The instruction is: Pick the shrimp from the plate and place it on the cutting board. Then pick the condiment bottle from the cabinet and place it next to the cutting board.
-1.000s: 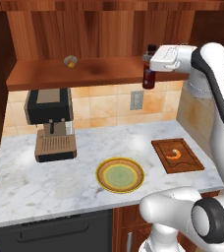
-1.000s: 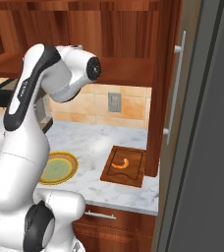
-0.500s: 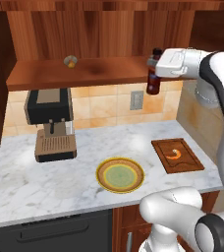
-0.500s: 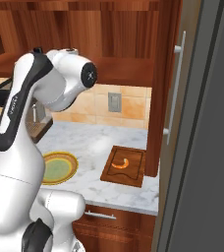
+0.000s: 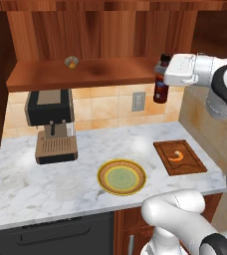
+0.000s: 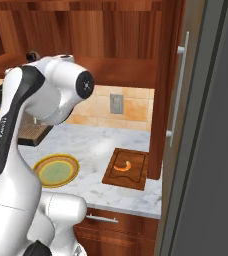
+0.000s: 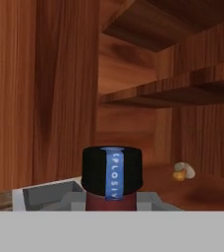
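Observation:
My gripper [image 5: 162, 70] is shut on the condiment bottle [image 5: 161, 88], a slim dark red bottle with a black cap [image 7: 111, 169]. It hangs upright in the air just in front of the right part of the cabinet [image 5: 85, 73] shelf, above the counter. The shrimp [image 5: 177, 156] lies on the dark cutting board [image 5: 187, 170] at the counter's right end, below and slightly right of the bottle. From the other side the shrimp [image 6: 122, 166] lies curled on the cutting board [image 6: 134, 178]. The plate [image 5: 103, 174] with the yellow rim sits bare left of the board.
A small round yellowish object [image 5: 71, 62] rests on the shelf's left part. A black and brown coffee machine [image 5: 51, 124] stands at the counter's back left. A tall grey door [image 6: 201, 130] with a handle borders the counter on the right. A wall outlet [image 5: 139, 101] sits behind.
The gripper has carried the bottle a little to the right and down, in front of the shelf. The arm's elbow has swung further right. Shrimp, board and plate have stayed put.

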Motion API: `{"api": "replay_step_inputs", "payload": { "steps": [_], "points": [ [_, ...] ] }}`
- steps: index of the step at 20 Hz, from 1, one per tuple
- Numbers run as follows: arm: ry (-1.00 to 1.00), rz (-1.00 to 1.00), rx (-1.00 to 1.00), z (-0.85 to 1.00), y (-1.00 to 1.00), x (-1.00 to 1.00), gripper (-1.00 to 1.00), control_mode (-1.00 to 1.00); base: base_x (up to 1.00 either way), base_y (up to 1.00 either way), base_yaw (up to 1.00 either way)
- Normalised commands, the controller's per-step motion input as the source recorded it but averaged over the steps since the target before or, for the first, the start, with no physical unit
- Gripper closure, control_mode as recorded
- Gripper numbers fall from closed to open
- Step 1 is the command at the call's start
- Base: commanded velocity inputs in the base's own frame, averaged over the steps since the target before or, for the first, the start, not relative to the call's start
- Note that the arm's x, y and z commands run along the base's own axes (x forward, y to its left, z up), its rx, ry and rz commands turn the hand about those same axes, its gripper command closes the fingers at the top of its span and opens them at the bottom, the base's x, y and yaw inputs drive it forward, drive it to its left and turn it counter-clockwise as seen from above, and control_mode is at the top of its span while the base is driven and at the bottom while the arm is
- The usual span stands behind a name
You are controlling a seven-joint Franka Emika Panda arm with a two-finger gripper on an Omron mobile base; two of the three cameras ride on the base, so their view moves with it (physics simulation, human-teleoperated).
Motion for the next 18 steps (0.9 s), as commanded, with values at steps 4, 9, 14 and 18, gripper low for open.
{"api": "replay_step_inputs", "payload": {
  "steps": [4,9,14,18],
  "points": [
    [0.0,0.0,0.0,-0.14,0.0,-0.41,1.0,-1.0,0.0,0.0,0.0],
    [0.0,0.0,0.0,-0.24,0.0,-0.37,1.0,-1.0,0.0,0.0,0.0],
    [0.0,0.0,0.0,-0.26,0.0,-0.28,1.0,-1.0,0.0,0.0,0.0],
    [0.0,0.01,0.0,-0.29,0.0,-0.23,1.0,-1.0,0.0,0.0,0.0]
  ]
}}
